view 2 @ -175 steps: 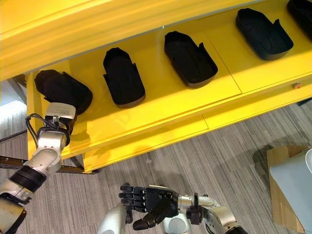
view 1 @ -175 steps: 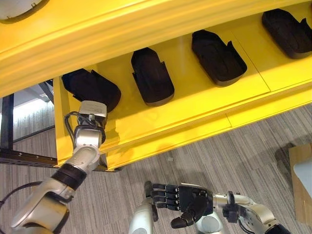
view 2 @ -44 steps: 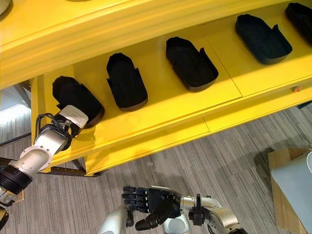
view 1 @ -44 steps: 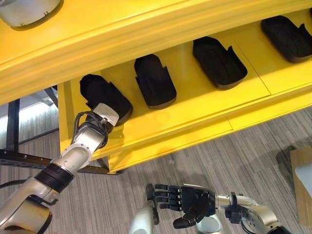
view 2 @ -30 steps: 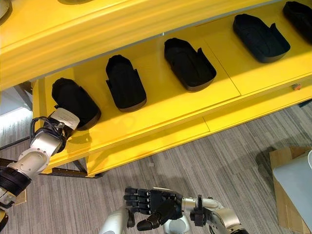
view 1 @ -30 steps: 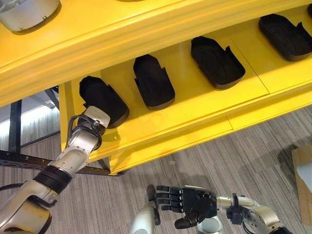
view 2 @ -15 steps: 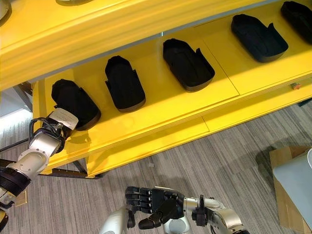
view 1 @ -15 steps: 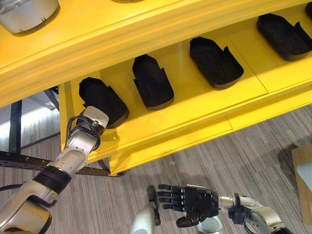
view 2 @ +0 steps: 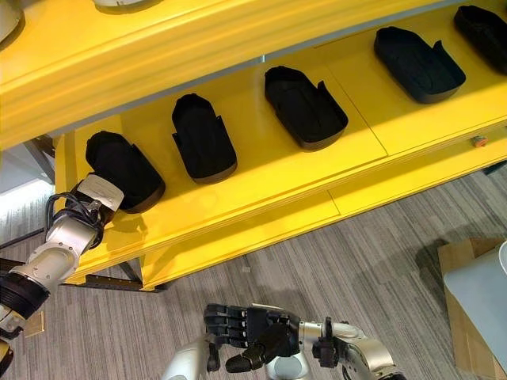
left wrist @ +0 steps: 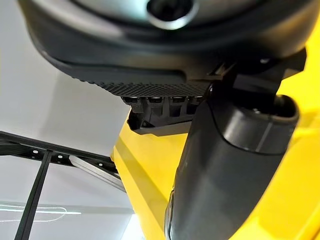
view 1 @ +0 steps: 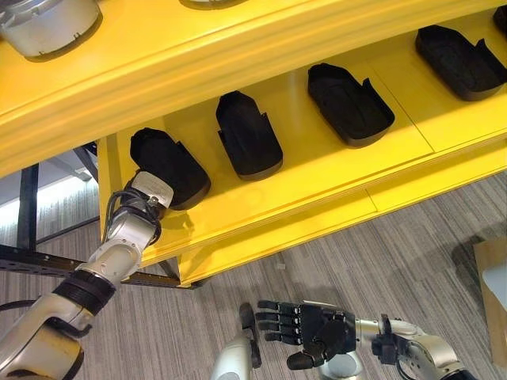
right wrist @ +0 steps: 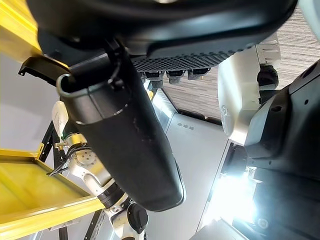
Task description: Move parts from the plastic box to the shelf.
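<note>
Several black moulded parts lie in a row on the yellow shelf (view 1: 317,178): the leftmost (view 1: 168,165), a second (view 1: 249,134), a third (view 1: 350,93) and another (view 1: 461,52) further right. My left hand (view 1: 145,198) is at the shelf's front edge, just below the leftmost part. In the left wrist view its thumb (left wrist: 225,175) is straight, with bare yellow shelf past it and nothing held. My right hand (view 1: 317,332) hangs low over the floor, fingers straight and empty.
A higher yellow shelf carries round grey parts (view 1: 47,24). A dark metal frame (view 1: 32,261) stands left of the shelf. At the right edge a cardboard box (view 2: 455,317) sits on the striped floor with a pale grey plastic piece (view 2: 483,297) on it.
My left hand has risen a little, still close to the leftmost part, which stays on the shelf. The right hand has barely moved. The view has shifted slightly.
</note>
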`<state>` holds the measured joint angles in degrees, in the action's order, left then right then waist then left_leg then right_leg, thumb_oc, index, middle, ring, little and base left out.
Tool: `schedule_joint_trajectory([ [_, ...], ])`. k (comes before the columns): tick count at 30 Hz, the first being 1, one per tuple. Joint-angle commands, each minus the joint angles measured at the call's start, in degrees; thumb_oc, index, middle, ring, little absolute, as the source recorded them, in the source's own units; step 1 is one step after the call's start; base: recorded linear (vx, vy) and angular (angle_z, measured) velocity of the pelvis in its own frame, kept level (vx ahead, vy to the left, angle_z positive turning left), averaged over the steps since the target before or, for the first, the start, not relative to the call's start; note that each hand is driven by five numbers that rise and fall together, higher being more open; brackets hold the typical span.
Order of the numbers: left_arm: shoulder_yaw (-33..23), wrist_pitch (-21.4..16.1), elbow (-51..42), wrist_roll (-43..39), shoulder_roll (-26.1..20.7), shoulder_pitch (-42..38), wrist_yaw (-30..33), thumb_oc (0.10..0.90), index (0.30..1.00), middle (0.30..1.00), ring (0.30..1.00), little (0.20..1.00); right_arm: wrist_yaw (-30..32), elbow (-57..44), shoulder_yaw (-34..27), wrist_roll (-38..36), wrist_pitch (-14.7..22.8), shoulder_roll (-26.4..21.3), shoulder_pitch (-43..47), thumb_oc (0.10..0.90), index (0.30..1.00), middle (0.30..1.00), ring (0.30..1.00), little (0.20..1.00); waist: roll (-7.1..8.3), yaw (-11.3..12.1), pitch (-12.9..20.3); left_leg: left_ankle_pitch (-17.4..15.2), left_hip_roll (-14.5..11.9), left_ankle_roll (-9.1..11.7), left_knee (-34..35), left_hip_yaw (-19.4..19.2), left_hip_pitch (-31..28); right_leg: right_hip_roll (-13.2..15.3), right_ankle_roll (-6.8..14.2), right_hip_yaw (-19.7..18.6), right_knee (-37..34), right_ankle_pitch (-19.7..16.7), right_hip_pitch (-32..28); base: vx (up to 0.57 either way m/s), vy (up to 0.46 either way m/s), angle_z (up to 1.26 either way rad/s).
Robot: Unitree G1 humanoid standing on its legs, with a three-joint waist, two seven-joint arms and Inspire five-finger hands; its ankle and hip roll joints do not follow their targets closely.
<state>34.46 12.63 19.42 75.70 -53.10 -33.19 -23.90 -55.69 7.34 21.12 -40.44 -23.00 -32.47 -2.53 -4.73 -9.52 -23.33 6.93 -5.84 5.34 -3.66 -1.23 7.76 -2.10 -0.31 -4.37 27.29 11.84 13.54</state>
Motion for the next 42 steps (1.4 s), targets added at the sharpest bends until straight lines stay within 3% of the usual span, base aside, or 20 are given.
schedule_joint_trajectory([
  [1, -4.25, 2.15, 0.56, 7.64, -1.56, -2.61, 3.31, 0.900, 1.000, 1.000, 1.000, 1.000, -5.81, -5.53, 0.69, -0.86, 1.58, 1.98, -1.95, 0.900, 1.000, 1.000, 1.000, 1.000, 1.45, -2.00, 3.75, -5.61, 3.54, -3.91, -3.73, 0.38, -1.42, 3.26, 1.87, 5.89, -8.86, -4.57, -4.21, 0.00, 0.000, 0.00],
  [5, -3.09, 0.81, 0.94, 11.38, -1.33, -2.86, 3.42, 0.900, 1.000, 1.000, 1.000, 1.000, -5.74, -5.49, 1.00, -0.91, 1.14, 2.22, -1.70, 0.900, 1.000, 1.000, 1.000, 1.000, 1.59, -1.98, 3.92, -5.72, 3.62, -3.96, -3.91, 0.38, -1.38, 3.25, 1.92, 5.88, -8.87, -4.66, -4.34, 0.00, 0.000, 0.00],
  [10, -2.05, 2.88, 1.35, 12.49, -0.93, -3.62, 4.42, 0.900, 1.000, 1.000, 1.000, 1.000, -5.53, -5.46, 1.30, -1.01, 1.12, 2.33, -1.44, 0.900, 1.000, 1.000, 1.000, 1.000, 1.65, -2.09, 3.81, -5.74, 3.67, -3.95, -4.08, 0.48, -1.36, 3.22, 1.89, 5.80, -8.67, -4.71, -4.28, 0.00, 0.000, 0.00],
  [12, -2.14, 7.29, 1.73, 10.48, -0.70, -3.63, 6.55, 0.900, 1.000, 1.000, 1.000, 1.000, -5.59, -5.30, 1.36, -1.05, 1.14, 2.44, -1.36, 0.900, 1.000, 1.000, 1.000, 1.000, 1.72, -2.06, 3.90, -5.78, 3.67, -3.97, -4.00, 0.46, -1.46, 3.20, 1.92, 5.76, -8.81, -4.74, -4.39, 0.00, 0.000, 0.00],
  [15, -3.27, 18.86, 2.41, -0.77, -0.63, -3.79, 15.52, 0.900, 1.000, 1.000, 1.000, 1.000, -5.71, -5.45, 1.33, -1.24, 1.19, 2.66, -1.80, 0.900, 1.000, 1.000, 1.000, 1.000, 2.04, -1.98, 4.10, -5.81, 3.65, -4.09, -4.14, 0.52, -1.48, 3.11, 1.85, 5.55, -8.97, -4.85, -4.62, 0.01, -0.035, 0.00],
  [16, -3.42, 19.68, 2.58, -1.40, -0.60, -3.82, 16.07, 0.900, 1.000, 1.000, 1.000, 1.000, -5.66, -5.46, 1.36, -1.32, 1.19, 2.68, -1.81, 0.900, 1.000, 1.000, 1.000, 1.000, 2.07, -1.95, 4.12, -5.80, 3.64, -4.09, -4.14, 0.55, -1.50, 3.10, 1.84, 5.53, -8.99, -4.86, -4.65, 0.00, 0.000, 0.00],
  [17, -4.48, 22.20, 3.21, -4.87, -0.41, -3.57, 19.53, 0.900, 1.000, 1.000, 1.000, 1.000, -5.85, -5.29, 1.31, -1.27, 1.40, 2.71, -2.00, 0.900, 1.000, 1.000, 1.000, 1.000, 2.11, -1.90, 4.15, -5.80, 3.64, -4.11, -4.20, 0.63, -1.50, 3.06, 1.83, 5.45, -8.99, -4.84, -4.73, 0.01, -0.036, -0.01],
  [18, -6.04, 23.92, 3.93, -10.95, -0.17, -2.95, 27.40, 0.900, 1.000, 1.000, 1.000, 1.000, -6.28, -4.94, 1.36, -1.30, 1.79, 2.90, -2.17, 0.900, 1.000, 1.000, 1.000, 1.000, 2.23, -1.75, 4.26, -5.73, 3.54, -4.12, -4.20, 0.65, -1.51, 2.99, 1.79, 5.33, -9.04, -4.85, -4.81, 0.01, -0.048, -0.01],
  [21, -8.34, 18.73, 6.03, -17.75, 0.05, -2.18, 39.92, 0.900, 1.000, 1.000, 1.000, 1.000, -6.34, -5.38, 1.27, -1.39, 1.93, 3.33, -2.44, 0.900, 1.000, 1.000, 1.000, 1.000, 2.64, -1.45, 4.09, -5.62, 3.30, -4.12, -4.36, 0.80, -1.16, 2.76, 1.72, 5.18, -8.93, -4.92, -4.74, -0.01, -0.046, 0.00],
  [26, -9.06, 17.77, 3.94, -20.06, 0.77, -2.42, 42.67, 0.900, 1.000, 1.000, 1.000, 1.000, -5.56, -5.79, 1.71, -1.94, 2.57, 4.02, -2.25, 0.900, 1.000, 1.000, 1.000, 1.000, 3.20, -0.96, 3.58, -5.69, 3.28, -4.28, -4.47, 1.32, -0.63, 2.54, 1.74, 5.22, -9.02, -5.14, -4.42, -0.04, -0.044, 0.01],
  [28, -9.36, 17.35, 3.80, -20.77, 1.26, -2.63, 42.45, 0.900, 1.000, 1.000, 1.000, 1.000, -5.34, -5.85, 1.85, -2.24, 2.69, 4.19, -2.17, 0.900, 1.000, 1.000, 1.000, 1.000, 3.44, -0.84, 3.48, -5.72, 3.26, -4.37, -4.53, 1.48, -0.45, 2.42, 1.76, 5.18, -9.18, -5.24, -4.40, -0.03, -0.040, 0.00],
  [36, -4.30, 8.70, 4.30, -13.86, 0.94, -6.43, 36.86, 0.900, 1.000, 1.000, 1.000, 1.000, -4.35, -5.76, 2.77, -3.41, 3.53, 4.41, -1.01, 0.900, 1.000, 1.000, 1.000, 1.000, 4.28, -0.86, 2.93, -6.04, 3.11, -4.58, -5.06, 1.33, 0.40, 2.18, 1.94, 5.00, -9.66, -5.94, -3.93, -0.03, -0.023, 0.00],
  [42, -0.95, 5.51, 3.61, -10.31, -0.09, -8.50, 32.74, 0.900, 1.000, 1.000, 1.000, 1.000, -4.15, -4.75, 3.23, -3.63, 4.26, 4.30, -0.28, 0.900, 1.000, 1.000, 1.000, 1.000, 4.20, -1.00, 2.74, -6.24, 3.21, -4.62, -5.29, 1.20, 0.54, 2.28, 2.00, 4.85, -9.94, -6.20, -3.86, -0.01, -0.001, 0.00],
])
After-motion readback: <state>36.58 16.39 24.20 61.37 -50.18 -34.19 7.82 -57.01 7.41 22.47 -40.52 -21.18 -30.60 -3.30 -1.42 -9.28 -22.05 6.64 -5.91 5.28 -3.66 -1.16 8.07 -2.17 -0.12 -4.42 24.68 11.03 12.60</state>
